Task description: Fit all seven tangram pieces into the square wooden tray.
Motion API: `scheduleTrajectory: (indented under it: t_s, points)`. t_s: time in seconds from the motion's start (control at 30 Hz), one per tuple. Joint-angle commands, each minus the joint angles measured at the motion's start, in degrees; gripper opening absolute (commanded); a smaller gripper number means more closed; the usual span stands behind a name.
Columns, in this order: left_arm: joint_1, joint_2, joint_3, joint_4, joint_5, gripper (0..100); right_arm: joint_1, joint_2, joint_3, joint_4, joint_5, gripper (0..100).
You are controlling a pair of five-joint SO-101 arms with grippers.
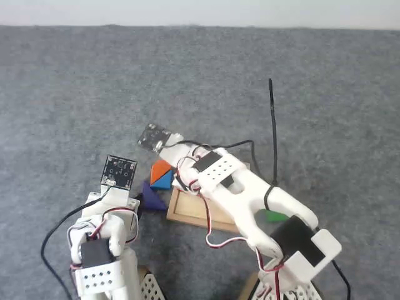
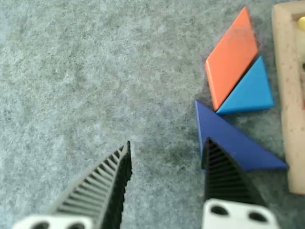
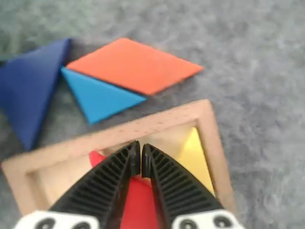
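High view: we count 1 wooden tray (image 1: 185,211), right arm lying across it, most of interior hidden. 3 pieces on grey carpet (image 1: 125,81) beside tray: orange parallelogram (image 1: 161,168), light blue triangle (image 1: 164,182), dark blue triangle (image 1: 150,197). 1 green piece (image 1: 275,216) partly behind arm.

Left wrist view: left gripper (image 2: 167,143) spread wide, empty, one finger overlapping dark blue triangle.

Right wrist view: right gripper (image 3: 141,145) closed, nothing held, over tray. 2 pieces inside: red piece (image 3: 138,205), yellow piece (image 3: 196,157).

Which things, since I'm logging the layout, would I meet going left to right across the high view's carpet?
dark blue triangle → orange parallelogram → wooden tray → green piece. The light blue triangle sits level with the orange one, so it is left out of the order.
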Motion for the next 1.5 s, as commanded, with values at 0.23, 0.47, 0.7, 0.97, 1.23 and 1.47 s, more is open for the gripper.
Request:
scheduleTrajectory:
  t_s: [0.23,0.47,0.7,0.97,1.23,1.47]
  points:
    - [0.0,0.18,-0.4,0.35,-0.35,23,-4.09,-6.9,-0.35,8.92,6.95,0.9]
    - [0.0,0.18,-0.4,0.35,-0.35,23,3.65,-17.98,-0.26,9.98,2.11,0.9]
    - [0.0,0.18,-0.4,0.35,-0.35,23,14.73,-27.03,6.68,10.07,0.35,0.9]
    - [0.0,0.18,-0.4,0.35,-0.35,23,15.25,-21.58,14.59,7.52,6.51,0.9]
    - [0.0,0.18,-0.4,0.35,-0.35,23,5.85,-15.25,14.59,3.03,6.33,0.9]
    - [0.0,0.18,-0.4,0.35,-0.35,23,2.24,-14.55,13.8,-6.11,-0.35,0.9]
